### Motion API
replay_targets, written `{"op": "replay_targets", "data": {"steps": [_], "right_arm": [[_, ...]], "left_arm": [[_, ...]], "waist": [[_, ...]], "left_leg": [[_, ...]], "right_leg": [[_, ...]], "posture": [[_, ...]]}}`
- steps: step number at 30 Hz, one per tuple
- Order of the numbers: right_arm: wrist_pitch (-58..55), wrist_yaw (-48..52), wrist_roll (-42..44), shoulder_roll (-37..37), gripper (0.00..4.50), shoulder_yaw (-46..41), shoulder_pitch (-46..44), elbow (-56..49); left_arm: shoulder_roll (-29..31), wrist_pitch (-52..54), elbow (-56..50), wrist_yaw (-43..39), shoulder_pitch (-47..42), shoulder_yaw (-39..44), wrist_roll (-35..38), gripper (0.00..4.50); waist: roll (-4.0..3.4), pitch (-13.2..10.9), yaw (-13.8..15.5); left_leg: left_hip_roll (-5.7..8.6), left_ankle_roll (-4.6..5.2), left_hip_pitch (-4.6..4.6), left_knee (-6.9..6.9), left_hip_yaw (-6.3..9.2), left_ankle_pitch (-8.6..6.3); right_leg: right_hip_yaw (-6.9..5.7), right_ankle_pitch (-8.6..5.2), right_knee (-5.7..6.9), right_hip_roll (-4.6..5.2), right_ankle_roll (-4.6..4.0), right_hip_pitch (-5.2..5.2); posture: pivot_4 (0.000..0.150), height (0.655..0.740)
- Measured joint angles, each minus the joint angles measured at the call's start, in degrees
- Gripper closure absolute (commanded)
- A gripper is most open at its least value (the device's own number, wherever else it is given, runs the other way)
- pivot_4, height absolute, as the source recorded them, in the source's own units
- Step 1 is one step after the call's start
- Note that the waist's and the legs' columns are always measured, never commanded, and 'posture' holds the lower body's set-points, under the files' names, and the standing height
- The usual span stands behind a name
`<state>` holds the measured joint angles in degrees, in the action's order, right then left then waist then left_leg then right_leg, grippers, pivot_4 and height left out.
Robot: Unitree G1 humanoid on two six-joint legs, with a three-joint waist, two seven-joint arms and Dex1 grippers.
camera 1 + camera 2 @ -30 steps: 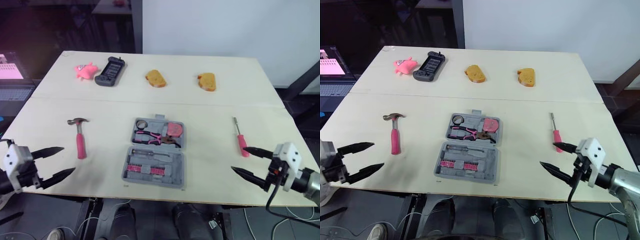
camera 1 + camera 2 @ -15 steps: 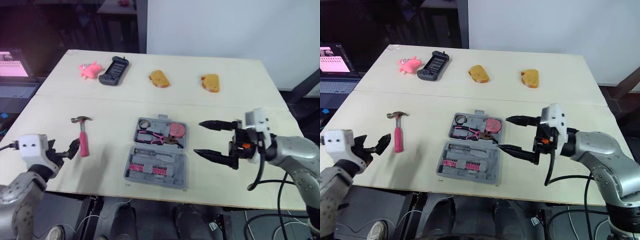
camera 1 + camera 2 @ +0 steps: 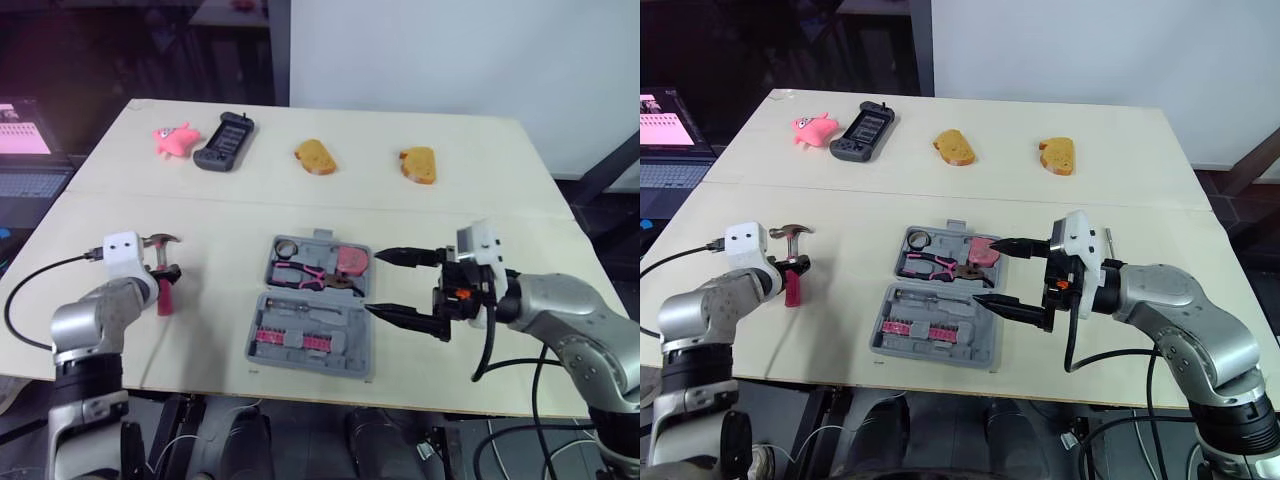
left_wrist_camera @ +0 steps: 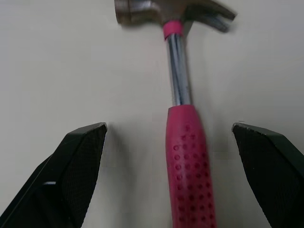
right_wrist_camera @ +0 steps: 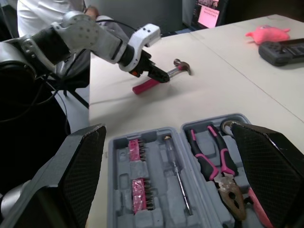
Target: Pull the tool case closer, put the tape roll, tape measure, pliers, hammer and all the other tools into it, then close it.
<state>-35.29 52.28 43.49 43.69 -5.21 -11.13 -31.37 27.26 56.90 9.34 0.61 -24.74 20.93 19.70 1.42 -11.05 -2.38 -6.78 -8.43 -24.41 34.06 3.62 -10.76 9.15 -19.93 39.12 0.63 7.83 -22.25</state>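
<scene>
Right, worktop [image 3: 420,200] first: pale, with a seam running left to right across the middle.

Tool case [image 3: 345,345] sits centre of the near half, open and flat, hinge line running left-right, lid half on the far side.

Right hand [image 3: 373,282] is released, fingers spread wide, tips at the case's right side. They're well above it, not touching it.

Left hand [image 4: 168,127] is also released, one finger either side of the hammer [image 4: 187,166], clear gap on both sides.

Hammer lies on the worktop left of the case, well apart from it. Long axis runs near-far, steel head to the far side, pink grip toward the robot. Grip end is cut off in the left wrist view, and the left hand covers its middle in the head views.

Pliers [image 3: 312,275] are in the lid half, lying left-right, pink handles left, nose right. Tape measure [image 3: 350,262] is in the lid's right corner and tape roll [image 3: 284,247] in its left corner. Near half holds pink bits [image 3: 290,338].

Loose screwdriver [image 3: 1107,238]: the shaft tip shows past the right wrist, rest hidden.
</scene>
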Motion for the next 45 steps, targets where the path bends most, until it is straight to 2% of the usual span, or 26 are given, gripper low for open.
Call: {"op": "replay_targets", "data": {"steps": [9, 18, 21, 28, 39, 45], "right_arm": [[-0.7, -3.1, 0.0, -1.0, 0.07, 0.9, 0.3, -1.2], [-1.5, -4.9, 0.0, -1.0, 0.07, 1.0, 0.4, -2.3], [-1.5, -5.2, -0.1, -1.0, 0.0, 1.0, 0.4, -2.3], [-1.7, -5.6, -0.6, -0.9, 0.0, 1.1, 0.9, -2.3], [-1.8, -6.0, -1.7, -0.9, 0.0, 1.1, 1.9, -2.3], [-1.9, -7.2, -2.1, -0.9, 0.0, 1.0, 2.3, -2.3]], "left_arm": [[3.7, -4.0, 20.1, -4.1, -13.9, -6.1, -6.0, 0.0], [3.4, -5.3, 23.8, -5.5, -15.7, -5.4, -6.6, 0.0], [3.0, -5.8, 24.3, -5.7, -15.7, -4.4, -6.6, 0.83], [2.7, -7.6, 25.1, -6.8, -15.7, -4.5, -7.0, 4.42], [2.1, -11.5, 28.4, -7.7, -16.2, -4.3, -7.8, 4.42], [2.5, -13.6, 24.4, -8.7, -12.6, -4.1, -7.8, 4.42]], "waist": [[0.0, 0.0, 0.1], [-0.02, 0.0, 0.0], [-0.04, 0.0, 0.1], [-0.05, 0.0, 0.2], [-0.47, 0.3, 0.4], [-0.45, 0.3, 0.2]], "left_leg": [[0.01, -0.07, -0.02, -0.02, 0.06, 0.04], [0.01, -0.1, 0.0, 0.0, 0.07, 0.06], [0.01, -0.1, 0.01, 0.0, 0.07, 0.06], [0.01, -0.1, 0.02, 0.0, 0.07, 0.07], [0.01, -0.1, 0.1, 0.02, 0.07, 0.07], [0.01, -0.1, 0.07, 0.0, 0.07, 0.07]], "right_leg": [[-0.06, 0.01, 0.06, -0.01, 0.02, 0.0], [-0.07, 0.02, 0.1, -0.01, 0.03, 0.04], [-0.07, 0.02, 0.1, -0.01, 0.03, 0.05], [-0.07, 0.02, 0.11, -0.01, 0.03, 0.07], [-0.07, 0.02, 0.11, -0.01, 0.04, 0.17], [-0.07, 0.02, 0.11, -0.01, 0.03, 0.11]], "posture": [[0.15, 0.7395], [0.15, 0.7395], [0.15, 0.7395], [0.15, 0.7395], [0.15, 0.7395], [0.15, 0.7395]]}}
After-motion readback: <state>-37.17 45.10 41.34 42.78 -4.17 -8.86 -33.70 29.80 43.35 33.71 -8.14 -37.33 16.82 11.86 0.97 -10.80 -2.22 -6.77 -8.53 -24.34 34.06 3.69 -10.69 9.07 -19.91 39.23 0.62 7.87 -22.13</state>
